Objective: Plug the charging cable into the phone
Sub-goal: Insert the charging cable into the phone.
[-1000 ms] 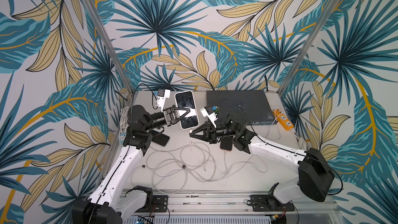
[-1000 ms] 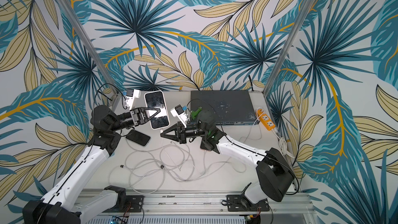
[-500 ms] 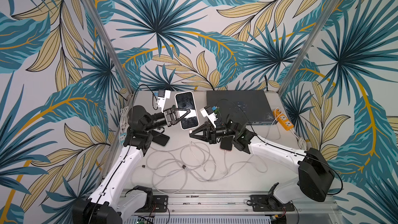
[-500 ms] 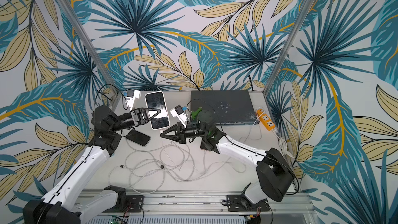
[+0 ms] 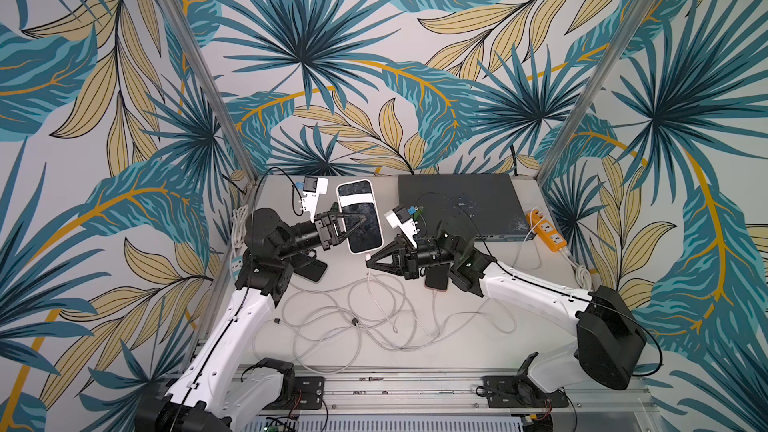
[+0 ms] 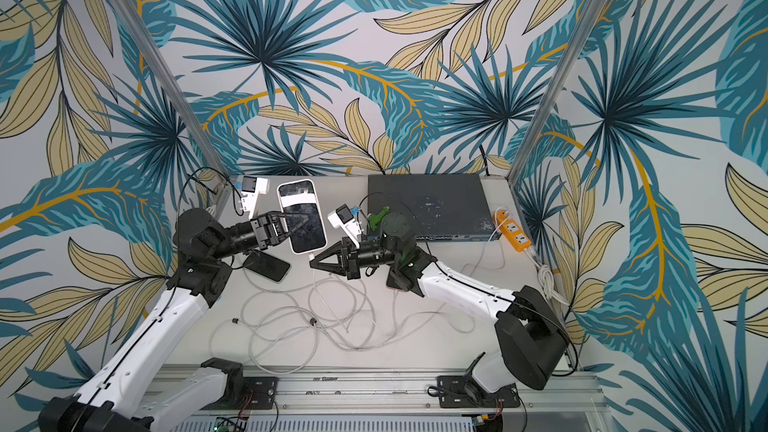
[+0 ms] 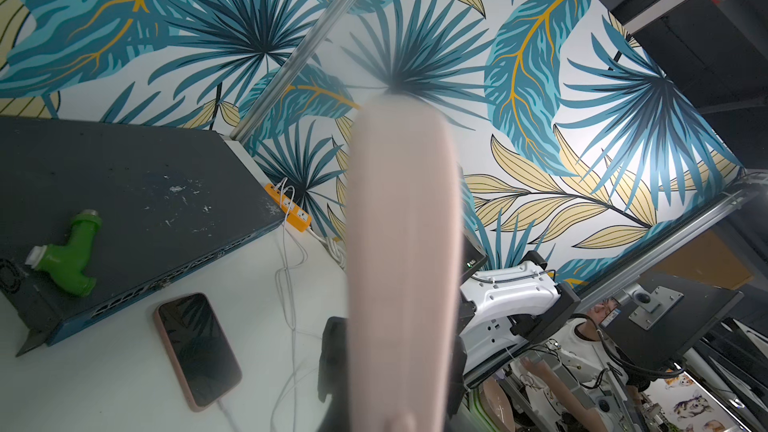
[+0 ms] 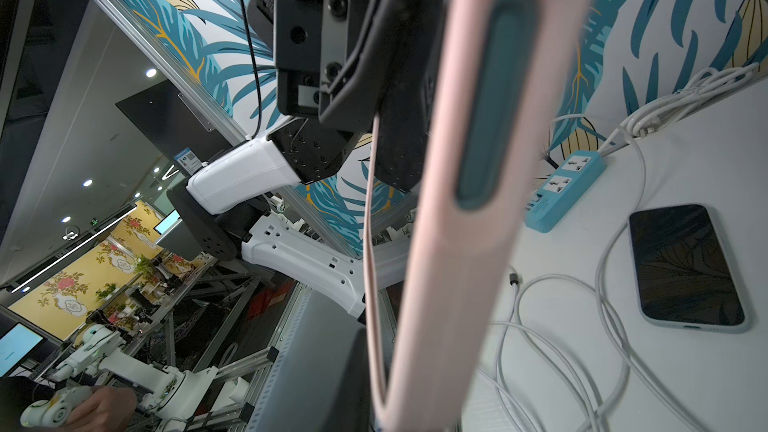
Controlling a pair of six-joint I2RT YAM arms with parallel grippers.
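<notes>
Top views show a pale grey tabletop [image 5: 498,351] walled in by blue and yellow palm-leaf wallpaper [image 5: 311,56], with aluminium posts at the back corners. The left end effector [image 5: 353,224] is clamped on the light-cased phone [image 5: 357,201] and holds it raised above the tabletop, screen upward. The right end effector [image 5: 368,261] is pinched tight on the plug of the charging cable [image 5: 368,257]. The plug meets the phone's lower edge, but whether it is seated cannot be told. A dark network switch [image 5: 457,201] and an orange power strip [image 5: 546,230] lie at the back. Loose white cables [image 5: 353,317], a dark phone [image 5: 311,270] and a pink-cased phone [image 5: 436,280] lie nearer.
</notes>
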